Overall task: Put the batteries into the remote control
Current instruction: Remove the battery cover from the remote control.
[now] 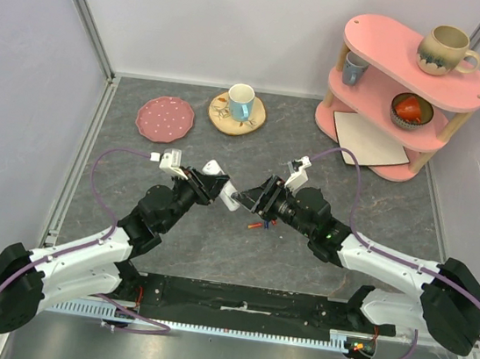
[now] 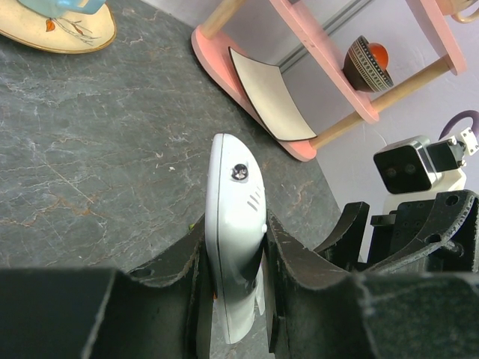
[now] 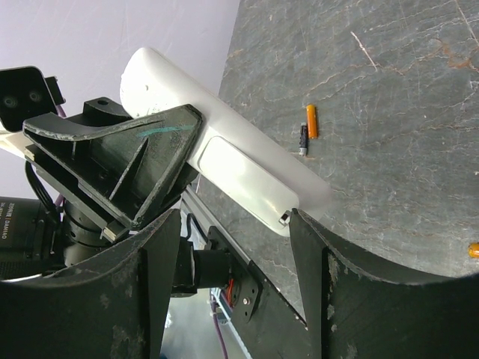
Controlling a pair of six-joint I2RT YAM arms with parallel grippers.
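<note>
Clamps the left gripper narrow on the front and back faces of the remote control, aloft at frame centre, likely light, stiff and slick, right gripper gaping beside its back, tiny roll-prone batteries lying on the table, upper right of the right wrist view, best pinched mid-length.

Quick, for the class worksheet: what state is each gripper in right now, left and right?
Left gripper: closed on the white remote control.
Right gripper: open, gripping nothing, its fingers spread at the remote's free end.
</note>
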